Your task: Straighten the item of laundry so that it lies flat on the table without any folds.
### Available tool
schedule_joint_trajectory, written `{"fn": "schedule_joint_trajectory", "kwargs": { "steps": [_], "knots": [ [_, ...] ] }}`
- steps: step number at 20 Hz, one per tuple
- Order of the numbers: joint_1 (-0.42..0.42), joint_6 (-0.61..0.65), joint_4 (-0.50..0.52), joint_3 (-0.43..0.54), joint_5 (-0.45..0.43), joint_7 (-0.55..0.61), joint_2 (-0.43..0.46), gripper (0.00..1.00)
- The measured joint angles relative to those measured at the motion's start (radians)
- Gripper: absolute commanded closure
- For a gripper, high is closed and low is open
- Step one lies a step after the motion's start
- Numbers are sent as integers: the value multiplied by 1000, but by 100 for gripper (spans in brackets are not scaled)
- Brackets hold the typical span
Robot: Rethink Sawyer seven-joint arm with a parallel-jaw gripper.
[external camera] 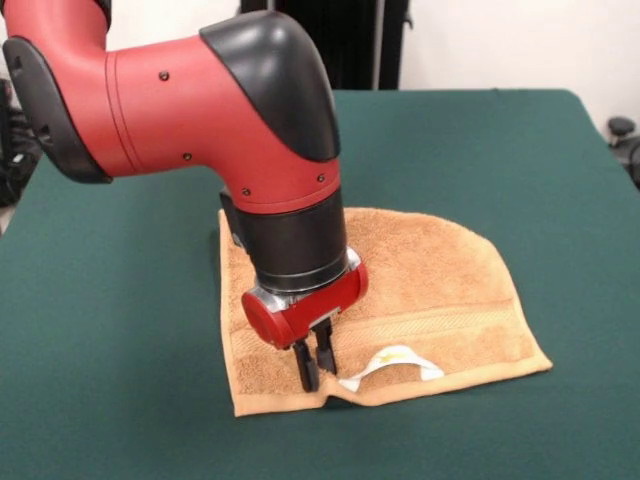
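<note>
The tan-orange towel [430, 270] lies on the dark green table [520, 160], near its front middle. A woven band [450, 323] runs along its near edge, and a white label with a yellow mark [393, 360] curls up from the hem. The towel's far right corner is rounded, as if folded under. My gripper [315, 378] points down at a slight tilt at the near hem, just left of the label. Its two black fingers stand close together, tips pressed into the cloth, and the hem puckers there. The arm hides the towel's middle left part.
The red and black arm [200, 100] fills the upper left of the view. A dark stand [345, 40] rises behind the table's far edge. A black object [625, 135] sits off the table's right edge.
</note>
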Motion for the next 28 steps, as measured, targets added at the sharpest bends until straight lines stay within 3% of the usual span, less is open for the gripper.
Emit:
{"fn": "schedule_joint_trajectory", "kwargs": {
  "steps": [28],
  "knots": [
    [0,78,-155,11,62,-80,51,100]
  ]
}}
